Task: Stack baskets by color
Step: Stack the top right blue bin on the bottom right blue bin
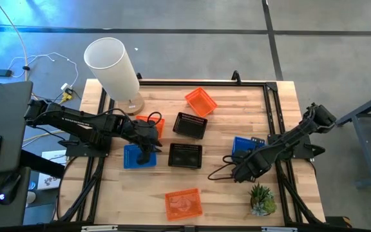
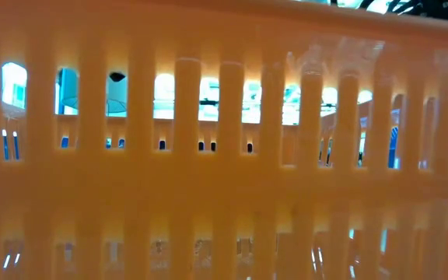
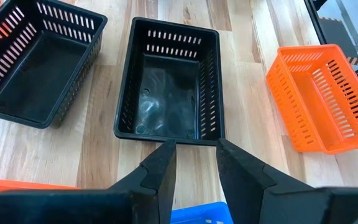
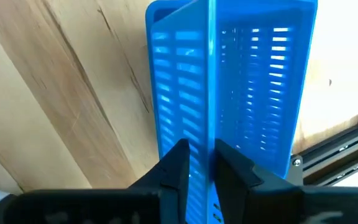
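Two blue baskets, one under each of my hands.

My right gripper [image 4: 199, 163] pinches the wall of the blue basket [image 1: 247, 145] at right of centre, near the table rail [image 1: 272, 109]. My left gripper [image 1: 145, 154] hangs parted, empty, over another blue basket [image 1: 132, 157]; bare wood lies lower left.

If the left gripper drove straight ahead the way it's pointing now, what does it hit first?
Most likely the near end wall of the black basket directly ahead of the left gripper, whose fingers stand apart. It may pass over the rim instead; height is unclear.

Orange, blue, black baskets [image 1: 187, 155], apparently scattered.
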Robot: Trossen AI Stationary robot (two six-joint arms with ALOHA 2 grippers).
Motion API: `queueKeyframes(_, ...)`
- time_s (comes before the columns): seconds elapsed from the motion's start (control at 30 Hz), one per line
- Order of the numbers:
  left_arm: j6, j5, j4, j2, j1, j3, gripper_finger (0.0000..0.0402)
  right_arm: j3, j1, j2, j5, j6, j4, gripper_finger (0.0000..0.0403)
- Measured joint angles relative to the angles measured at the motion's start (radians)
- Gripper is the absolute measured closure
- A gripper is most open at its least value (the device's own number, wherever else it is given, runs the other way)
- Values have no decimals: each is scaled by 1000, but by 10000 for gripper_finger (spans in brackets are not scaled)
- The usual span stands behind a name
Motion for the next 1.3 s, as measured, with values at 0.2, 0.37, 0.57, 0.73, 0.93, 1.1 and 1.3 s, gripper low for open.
queueKeyframes(0.2,0,0,0,0,0,0,298,0,0,0,-11,24,0,398)
queueKeyframes(0.37,0,0,0,0,0,0,298,0,1,0,13,44,-11,399)
queueKeyframes(0.57,-2,0,0,0,0,0,298,0,1,2,20,68,5,401)
queueKeyframes(0.73,-2,0,0,0,0,0,298,-1,1,44,20,68,14,401)
queueKeyframes(0.93,0,0,0,0,0,0,298,-1,1,97,-13,57,13,401)
queueKeyframes(1.1,0,0,0,0,0,0,298,-1,1,105,-22,41,13,385)
queueKeyframes(1.3,0,0,0,0,0,0,298,-1,1,105,2,49,13,326)
